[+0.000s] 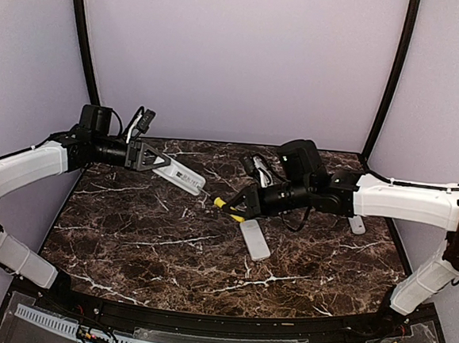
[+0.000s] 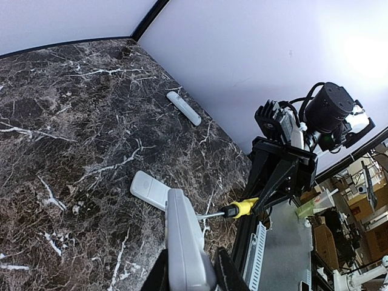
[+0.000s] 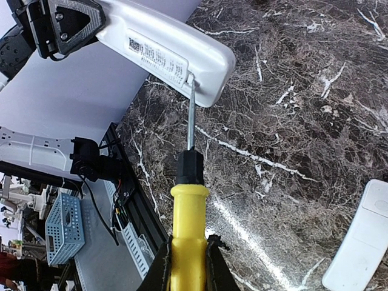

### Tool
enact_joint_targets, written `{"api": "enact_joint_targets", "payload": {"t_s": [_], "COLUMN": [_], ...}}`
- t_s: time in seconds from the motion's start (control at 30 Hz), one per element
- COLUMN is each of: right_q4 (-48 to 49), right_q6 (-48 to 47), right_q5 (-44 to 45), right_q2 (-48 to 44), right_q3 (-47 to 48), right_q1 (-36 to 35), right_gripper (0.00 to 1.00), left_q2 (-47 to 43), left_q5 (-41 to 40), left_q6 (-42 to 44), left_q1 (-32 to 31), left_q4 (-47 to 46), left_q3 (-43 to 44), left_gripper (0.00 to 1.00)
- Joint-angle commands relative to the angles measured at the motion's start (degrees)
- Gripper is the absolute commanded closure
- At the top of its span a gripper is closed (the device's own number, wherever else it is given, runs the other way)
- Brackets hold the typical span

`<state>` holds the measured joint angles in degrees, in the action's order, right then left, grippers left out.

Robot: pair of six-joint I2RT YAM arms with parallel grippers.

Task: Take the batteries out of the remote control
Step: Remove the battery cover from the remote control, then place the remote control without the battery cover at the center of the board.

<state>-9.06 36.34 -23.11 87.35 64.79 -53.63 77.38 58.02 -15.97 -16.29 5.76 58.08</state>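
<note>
My left gripper is shut on one end of a white remote control and holds it above the table's back left. Over the table's middle, my right gripper is shut on the yellow handle of a screwdriver. The screwdriver's metal tip touches the labelled underside of the remote near its free end. The batteries are hidden in every view.
A second white remote lies flat on the marble table below the screwdriver. A third white remote lies at the right, under the right arm. The small dark and white parts at the back centre belong to my right gripper.
</note>
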Motion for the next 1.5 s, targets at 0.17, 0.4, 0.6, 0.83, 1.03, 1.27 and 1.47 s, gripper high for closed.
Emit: {"api": "enact_joint_targets", "payload": {"t_s": [0.17,0.4,0.6,0.83,1.03,1.27,1.47], "right_q4": [11.3,20.1,26.0,25.0,23.5,20.7,12.0], "right_q6": [0.9,1.7,3.0,2.8,1.5,0.0,-4.6], "right_q5": [-3.2,-7.2,-9.5,-8.8,-9.4,-7.4,-3.4], "right_q2": [-0.7,-2.0,-2.8,-3.6,-3.9,-5.0,-5.6], "right_q3": [-3.9,-8.3,-11.4,-12.2,-11.5,-11.1,-9.1], "right_q1": [0.4,1.0,1.4,1.5,1.4,1.5,1.5], "right_gripper": [1.0,1.0,1.0,1.0,1.0,1.0,1.0], "left_q2": [0.0,0.4,0.8,0.4,1.4,1.7,3.0], "left_q5": [5.2,5.3,4.9,-0.1,-2.9,-4.6,-2.8], "left_q6": [-0.8,-0.2,0.4,0.9,-0.3,-1.4,-1.2], "left_q1": [-0.3,-0.3,-0.3,-0.3,-0.2,-0.2,-0.3], "left_q4": [-1.8,-0.6,0.2,1.4,1.4,1.1,2.4], "left_q3": [-0.1,0.4,0.8,0.8,1.0,0.3,0.0], "left_gripper": [1.0,1.0,1.0,1.0,1.0,1.0,1.0]}}
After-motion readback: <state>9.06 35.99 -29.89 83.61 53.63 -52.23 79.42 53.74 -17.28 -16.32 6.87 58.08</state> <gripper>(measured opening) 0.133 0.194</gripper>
